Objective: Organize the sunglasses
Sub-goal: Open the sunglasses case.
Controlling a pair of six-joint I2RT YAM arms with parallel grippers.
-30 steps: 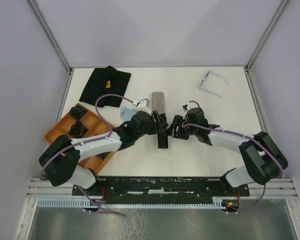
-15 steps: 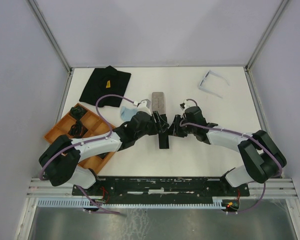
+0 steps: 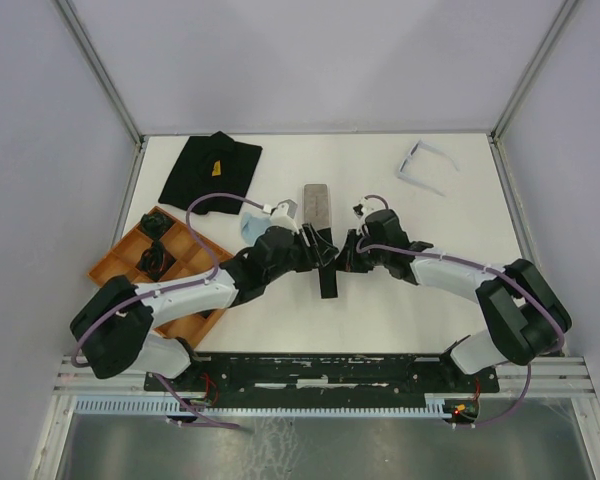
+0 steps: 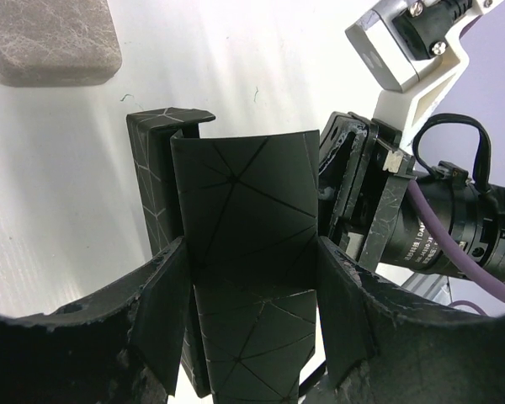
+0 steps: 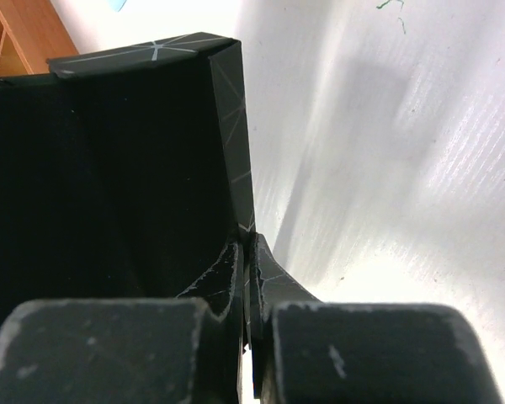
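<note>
While the right hand [image 3: 343,256] pinches the black case [image 3: 327,284] (left hand [image 3: 317,247] grips it too), pale sunglasses [image 3: 425,165] lie far beyond.

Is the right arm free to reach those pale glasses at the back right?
Probably not yet: the right gripper is pinched on the black case. Nothing lies between it and the pale glasses.

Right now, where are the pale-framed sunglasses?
In the top view the pale-framed sunglasses lie unfolded near the far right corner of the table, alone, well right of the grey case.
</note>
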